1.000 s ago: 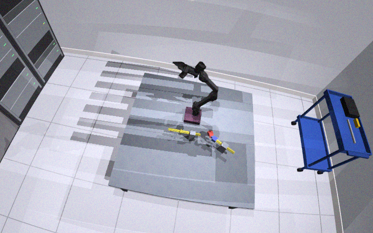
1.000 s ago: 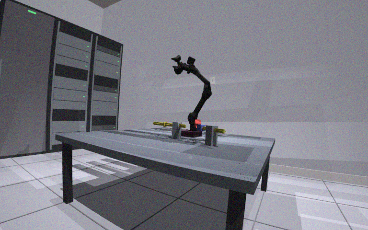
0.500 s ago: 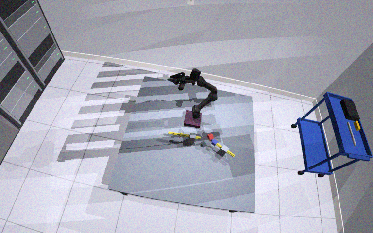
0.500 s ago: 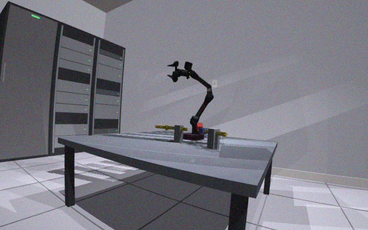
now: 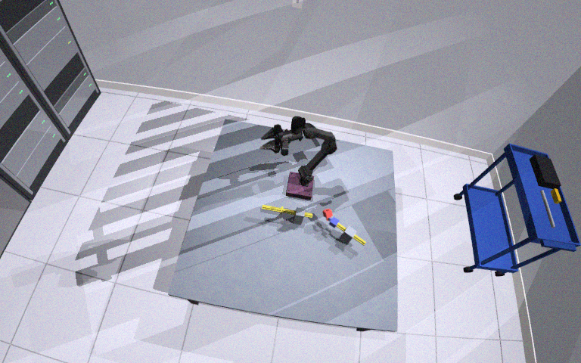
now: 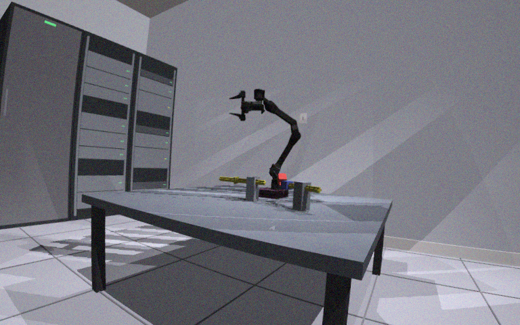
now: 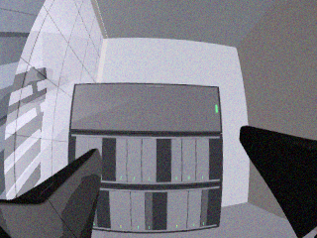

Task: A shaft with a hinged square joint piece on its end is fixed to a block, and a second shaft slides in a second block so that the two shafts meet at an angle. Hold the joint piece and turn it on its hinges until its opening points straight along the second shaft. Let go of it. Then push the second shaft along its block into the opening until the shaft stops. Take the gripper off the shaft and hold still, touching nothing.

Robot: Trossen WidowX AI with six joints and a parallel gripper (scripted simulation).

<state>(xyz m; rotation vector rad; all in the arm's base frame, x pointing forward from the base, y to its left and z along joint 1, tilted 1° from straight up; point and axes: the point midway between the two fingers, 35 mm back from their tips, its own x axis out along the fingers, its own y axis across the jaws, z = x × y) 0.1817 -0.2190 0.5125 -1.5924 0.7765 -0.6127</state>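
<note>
Hand [image 5: 262,143] [image 6: 229,105] [image 7: 173,145]: spread wide, nothing between fingers; held high, well apart from the parts, probably before any grasp.
Joint piece [image 5: 327,213] [image 6: 282,176]: red, past the blue part [image 5: 333,221] [image 6: 285,185] on the fixed shaft [image 5: 360,240] [image 6: 314,189]; looked unaligned, likely the reason turning came first.
Second shaft [image 5: 271,208] [image 6: 229,179]: yellow, through its block [image 5: 297,215] [image 6: 252,189], near end apart from joint piece; block presumably guided the slide.
Top view: showed the shafts' angle and the gap.
Exterior view: showed blocks upright, carrying shafts above the table [image 5: 278,274] [image 6: 191,214] [image 7: 12,15].
Wrist view: cabinets [image 5: 34,81] [image 6: 129,126] [image 7: 146,109] past the fingers, no shafts.
</note>
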